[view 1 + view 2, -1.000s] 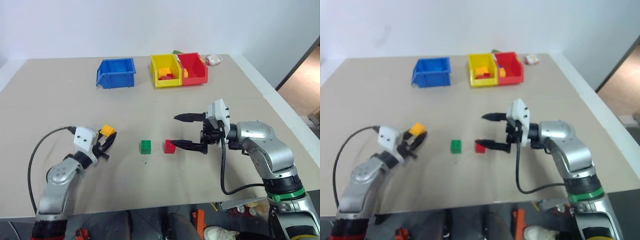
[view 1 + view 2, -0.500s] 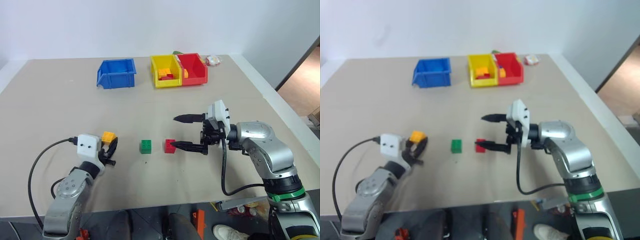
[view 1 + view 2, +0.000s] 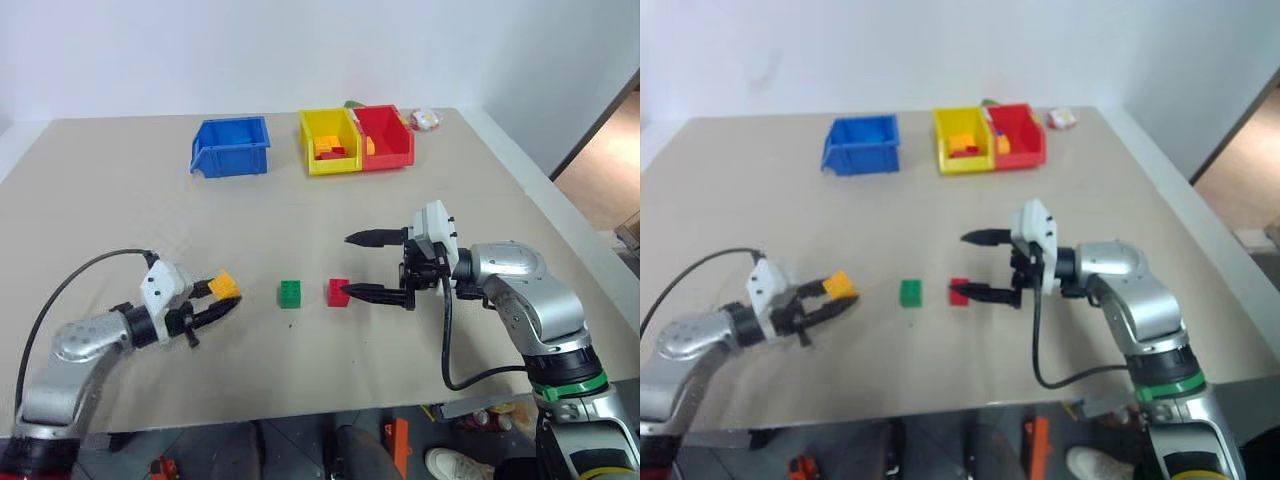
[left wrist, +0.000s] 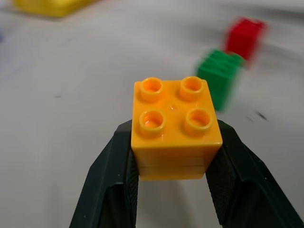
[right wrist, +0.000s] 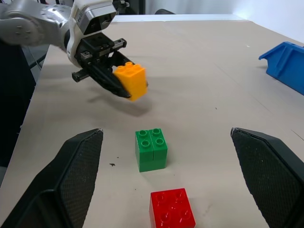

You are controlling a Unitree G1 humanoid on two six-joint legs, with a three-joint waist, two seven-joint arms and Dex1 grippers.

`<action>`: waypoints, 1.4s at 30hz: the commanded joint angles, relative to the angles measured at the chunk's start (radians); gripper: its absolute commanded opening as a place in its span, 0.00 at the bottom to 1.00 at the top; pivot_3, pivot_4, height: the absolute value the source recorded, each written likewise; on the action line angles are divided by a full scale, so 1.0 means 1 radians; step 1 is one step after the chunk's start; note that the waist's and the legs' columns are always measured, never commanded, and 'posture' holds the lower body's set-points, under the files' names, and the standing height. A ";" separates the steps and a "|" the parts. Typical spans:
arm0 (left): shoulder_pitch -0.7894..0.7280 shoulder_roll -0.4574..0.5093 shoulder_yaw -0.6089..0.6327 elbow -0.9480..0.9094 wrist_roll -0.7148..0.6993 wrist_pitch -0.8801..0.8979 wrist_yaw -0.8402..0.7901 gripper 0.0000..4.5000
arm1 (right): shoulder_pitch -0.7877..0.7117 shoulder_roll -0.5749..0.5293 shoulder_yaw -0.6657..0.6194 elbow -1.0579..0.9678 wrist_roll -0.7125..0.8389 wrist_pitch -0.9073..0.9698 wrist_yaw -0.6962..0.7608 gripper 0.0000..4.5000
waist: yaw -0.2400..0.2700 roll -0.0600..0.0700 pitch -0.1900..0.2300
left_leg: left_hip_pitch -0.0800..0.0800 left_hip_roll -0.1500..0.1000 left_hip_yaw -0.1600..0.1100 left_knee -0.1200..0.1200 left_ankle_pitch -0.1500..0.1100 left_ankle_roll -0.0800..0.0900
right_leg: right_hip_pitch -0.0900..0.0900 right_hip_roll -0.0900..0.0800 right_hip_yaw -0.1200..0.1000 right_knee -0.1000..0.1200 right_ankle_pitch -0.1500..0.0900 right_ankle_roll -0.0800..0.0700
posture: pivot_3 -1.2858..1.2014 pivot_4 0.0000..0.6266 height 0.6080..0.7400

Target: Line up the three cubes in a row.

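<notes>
Swinging round since a second ago, the left gripper (image 3: pixel 222 303) now aims its orange-yellow cube (image 3: pixel 225 286) toward the green cube (image 3: pixel 290 293), where before it pointed up the bench (image 3: pixel 150 215) away from the robot. Its two black fingers (image 4: pixel 116 180) clamp the cube by opposite side walls with the studs up, so the brick can be set down flat and square. It looks to be carried just off the surface (a shadow lies under it in the right wrist view).

Green and the red cube (image 3: pixel 339 292) rest on the bench near each other with a small gap, already forming a short line across the robot's front. The held cube is level with them and off to the left of green, which suggests the free end beside green is its intended spot.

On the other side, the right gripper (image 3: pixel 378 265) hangs with its fingers spread wide, one fingertip just beside the red cube, gripping nothing; probably it waits there to steady or nudge that end of the row.
</notes>
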State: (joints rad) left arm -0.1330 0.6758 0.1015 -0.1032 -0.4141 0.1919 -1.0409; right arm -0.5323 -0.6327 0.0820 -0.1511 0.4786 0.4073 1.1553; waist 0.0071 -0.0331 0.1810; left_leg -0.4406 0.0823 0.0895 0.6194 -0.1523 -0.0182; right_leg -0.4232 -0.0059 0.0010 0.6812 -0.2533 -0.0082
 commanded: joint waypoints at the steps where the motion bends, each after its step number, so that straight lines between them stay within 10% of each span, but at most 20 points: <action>1: -0.117 0.012 -0.035 0.145 -0.003 -0.067 -0.133 0.30 | -0.023 -0.002 -0.009 -0.014 0.003 -0.021 0.013 1.00 | 0.002 0.000 0.000 | -0.001 0.000 0.000 0.001 0.000 0.000 | -0.001 0.000 -0.002 0.000 0.000 0.000 | 0.52 0.24 1.00; 42: -0.437 -0.049 -0.230 0.660 0.188 -0.398 -0.470 0.30 | 0.006 -0.050 -0.029 -0.056 0.015 0.022 0.016 1.00 | -0.002 0.000 0.000 | -0.002 0.002 0.001 0.004 -0.001 0.000 | 0.000 0.002 -0.001 0.001 0.002 0.006 | 0.52 0.24 1.00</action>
State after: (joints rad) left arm -0.5617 0.6316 -0.1178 0.5432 -0.2417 -0.1959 -1.4944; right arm -0.5226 -0.6707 0.0802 -0.1690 0.4767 0.4307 1.1733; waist 0.0051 -0.0331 0.1809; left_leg -0.4431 0.0838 0.0903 0.6233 -0.1533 -0.0177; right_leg -0.4232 -0.0037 -0.0002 0.6825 -0.2515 -0.0016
